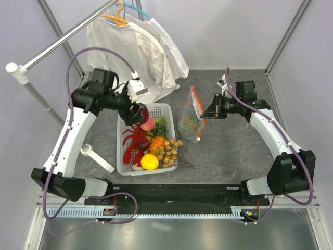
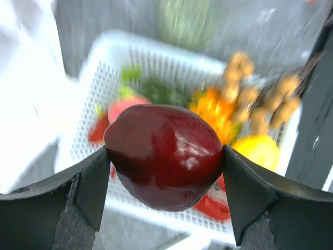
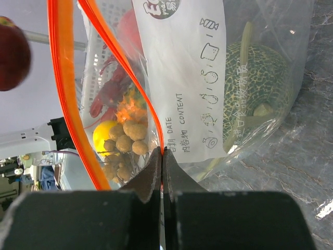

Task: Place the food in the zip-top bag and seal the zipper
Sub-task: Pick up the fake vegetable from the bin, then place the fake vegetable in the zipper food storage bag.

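— Left gripper (image 2: 164, 172) clamps the dark red piece (image 2: 161, 140) between both fingers, above the white basket (image 1: 162, 108). Where is it headed?

— Presumably into the zip-top bag (image 1: 193, 117), held up just right of the basket. Right gripper (image 3: 163, 156), jaws pressed together, pinches one lip of the bag's mouth at the zipper (image 3: 62, 78). A netted melon (image 3: 260, 88) already sits inside, and the mouth gapes toward the basket.

— How does that fruit handle?

— Likely light and hard, with a glossy skin that could slip. The hold across its widest part looks sound.

— And the bag?

— Thin, crinkly, floppy film. It probably sags wherever it is pinched, except along the stiffer red-orange strip, so that edge is the place to take hold, both for holding the mouth apart and for sealing.
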Available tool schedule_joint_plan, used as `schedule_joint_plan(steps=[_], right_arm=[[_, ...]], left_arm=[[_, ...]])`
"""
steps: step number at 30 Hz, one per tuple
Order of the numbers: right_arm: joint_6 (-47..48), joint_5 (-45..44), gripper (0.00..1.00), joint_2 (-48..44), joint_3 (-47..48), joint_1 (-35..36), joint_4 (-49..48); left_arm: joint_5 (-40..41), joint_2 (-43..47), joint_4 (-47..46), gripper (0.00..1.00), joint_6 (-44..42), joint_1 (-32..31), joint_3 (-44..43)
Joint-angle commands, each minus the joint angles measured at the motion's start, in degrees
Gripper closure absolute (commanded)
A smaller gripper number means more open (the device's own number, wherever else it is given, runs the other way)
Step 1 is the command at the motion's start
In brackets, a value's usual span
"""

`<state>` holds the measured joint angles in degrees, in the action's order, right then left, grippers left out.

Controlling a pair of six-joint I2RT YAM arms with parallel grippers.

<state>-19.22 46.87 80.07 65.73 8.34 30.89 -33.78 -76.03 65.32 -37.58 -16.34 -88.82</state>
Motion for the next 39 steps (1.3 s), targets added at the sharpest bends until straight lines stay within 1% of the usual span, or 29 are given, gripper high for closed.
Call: schedule_joint_plan(steps=[1,3,4,5,7,8,13,18,19,22,23,26,29,30,32,33,34,36,39], right_arm=[[0.94,0.85,1.00,0.87,2.82,0.01,-0.22],[0.77,0.94,1.00,1.05,2.91,-0.08,-0.40],[0.51,0.94,1.00,1.05,2.91,-0.08,-0.57],[-0.11,0.94,1.00,1.14,2.91,-0.16,-0.83],[-0.64,1.29,1.00,1.23,2.91,-0.08,-1.54],[-1.42,1.29,1.00,1.23,2.91,-0.08,-1.63],[-3.36,2.17,1.00,1.23,3.35,0.01,-2.68],[-5.38,2.61,1.00,0.26,4.05,-0.08,-3.91],[-5.73,2.70,1.00,0.00,4.22,-0.08,-3.91],[-7.22,2.52,1.00,-0.71,4.58,-0.16,-4.00],[-7.58,2.26,1.00,-0.88,4.66,-0.16,-4.00],[-8.99,1.99,1.00,-1.23,4.75,-0.25,-4.35],[-9.87,2.70,1.00,-1.32,4.40,-0.25,-5.14],[-10.04,2.70,1.00,-1.24,4.40,-0.17,-5.23],[-10.04,2.79,1.00,-1.24,4.40,-0.34,-5.32],[-10.13,2.79,1.00,-1.24,4.31,-0.43,-5.23],[-10.22,2.79,1.00,-1.24,4.31,-0.43,-5.40],[-10.40,2.96,1.00,-1.06,4.31,-0.52,-5.32],[-10.40,3.05,1.00,-0.80,4.40,-0.96,-5.32]], left_arm=[[-5.42,-4.90,-5.79,0.28,8.73,-7.80,-10.58],[-4.37,-6.49,-9.58,0.28,11.20,-11.68,-13.82],[-3.84,-7.28,-11.16,0.28,13.91,-15.18,-14.80],[-3.49,-8.94,-15.27,0.28,15.51,-16.43,-15.50],[-2.96,-10.36,-19.50,0.29,19.89,-19.68,-16.39],[-2.26,-11.67,-22.92,0.29,21.22,-20.65,-16.39],[1.52,-16.07,-30.24,0.29,27.81,-25.40,-16.39],[5.91,-20.99,-34.20,0.29,34.49,-27.43,-17.62],[6.61,-21.61,-34.21,0.29,34.85,-27.52,-17.71],[11.97,-22.84,-33.94,0.30,35.03,-27.61,-16.75],[15.38,-22.67,-34.12,0.29,34.86,-27.61,-16.04],[20.05,-22.58,-34.82,0.26,34.42,-27.52,-13.84],[23.75,-24.34,-34.38,0.22,35.03,-27.52,-14.97],[23.50,-24.69,-33.86,0.17,35.30,-27.52,-15.51],[21.84,-25.04,-33.59,0.11,35.38,-27.52,-16.04],[20.87,-24.87,-33.68,0.06,34.86,-27.52,-16.04],[19.12,-24.78,-33.33,0.05,34.51,-27.52,-16.21],[18.06,-24.52,-32.28,0.00,35.03,-27.17,-17.79],[12.96,-21.80,-32.45,0.00,34.60,-26.29,-19.02]])
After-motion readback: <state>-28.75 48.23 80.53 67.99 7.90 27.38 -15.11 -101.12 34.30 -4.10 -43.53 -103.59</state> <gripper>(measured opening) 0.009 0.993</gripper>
